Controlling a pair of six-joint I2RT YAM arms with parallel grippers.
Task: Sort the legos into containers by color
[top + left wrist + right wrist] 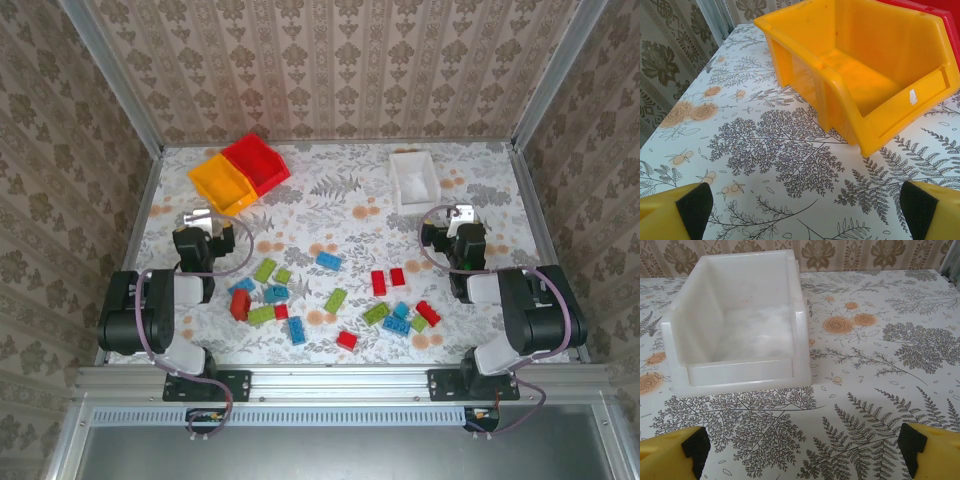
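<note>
A: Plainly, nothing sorted yet. About twenty small studded plastic legos [335, 300], red, lime green and light blue, scattered over the floral-printed surface [330, 215] between the two arms; none inside any bin.

B: Agreed. Left pincer [197, 218] spread wide, pinching nothing, facing the open front of the yellow-orange rectangular plastic bin [222, 183], with the red plastic bin [258, 163] just behind, seemingly touching. Right pincer [458, 215] likewise spread and empty, aimed at the white open-topped plastic bin [413, 178].

A: So, what to fear from here?

B: Crowding, probably. Near the left arm, several bricks touching or just beside one another. Easy to pinch two colours at once there, or to knock a neighbour aside while coming down.

A: And at the bins?

B: Risk of releasing too early and dropping a brick short, onto the surface. Risk too of clipping a low front lip and shoving a light bin out of place.

A: Colour matching?

B: Awkward. No lime or blue bin, so must pick a pairing and keep to it; otherwise mixed bins. Also worth watching the middle bricks: reaching in from both sides together, likely to bump arm against arm.
</note>
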